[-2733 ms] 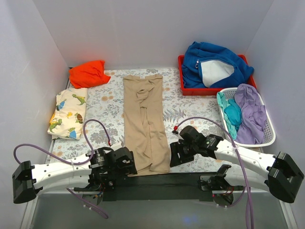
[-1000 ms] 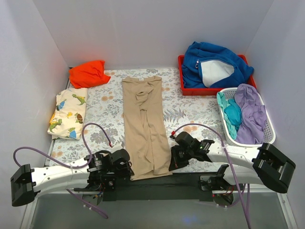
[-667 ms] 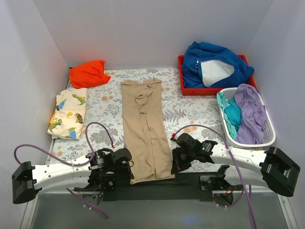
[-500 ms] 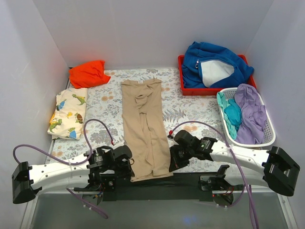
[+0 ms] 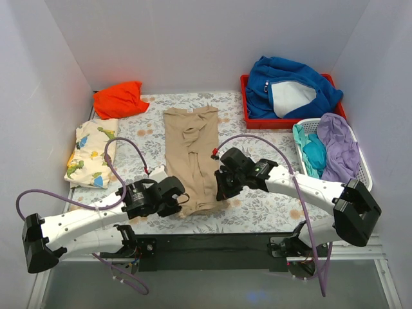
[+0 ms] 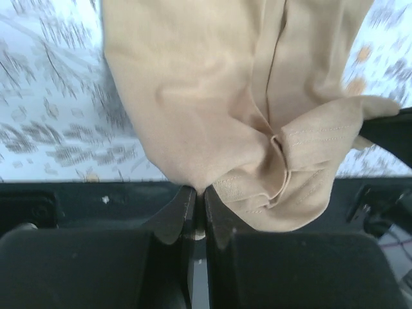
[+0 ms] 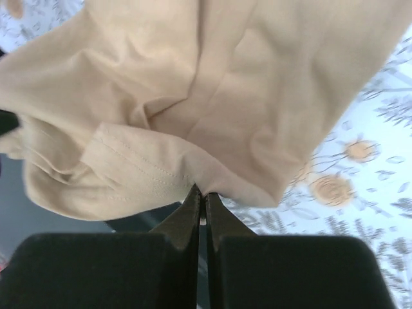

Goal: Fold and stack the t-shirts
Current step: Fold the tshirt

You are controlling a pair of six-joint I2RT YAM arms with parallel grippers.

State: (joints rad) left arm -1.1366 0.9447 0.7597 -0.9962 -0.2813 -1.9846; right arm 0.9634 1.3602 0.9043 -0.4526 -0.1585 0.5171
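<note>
A tan t-shirt (image 5: 193, 145) lies as a long narrow strip down the middle of the floral mat, collar end at the back. Its near hem is lifted and curls over toward the back. My left gripper (image 5: 179, 196) is shut on the hem's left corner, seen in the left wrist view as tan cloth (image 6: 212, 116) pinched at the tips (image 6: 199, 190). On the right corner my right gripper (image 5: 219, 186) is shut too, the cloth (image 7: 193, 96) nipped at its tips (image 7: 203, 191). An orange t-shirt (image 5: 118, 99) sits bunched at the back left. The folded dinosaur-print t-shirt (image 5: 92, 153) lies at the left.
A red tray (image 5: 246, 119) at the back right holds a bulky blue fleece (image 5: 293, 84). A white basket (image 5: 361, 183) at the right holds purple and teal clothes. A black strip (image 5: 212, 244) runs along the near table edge. White walls close in on three sides.
Both grippers have lifted the tan shirt's near hem off the table's front edge and carried it toward the back, so the strip now looks shorter.
</note>
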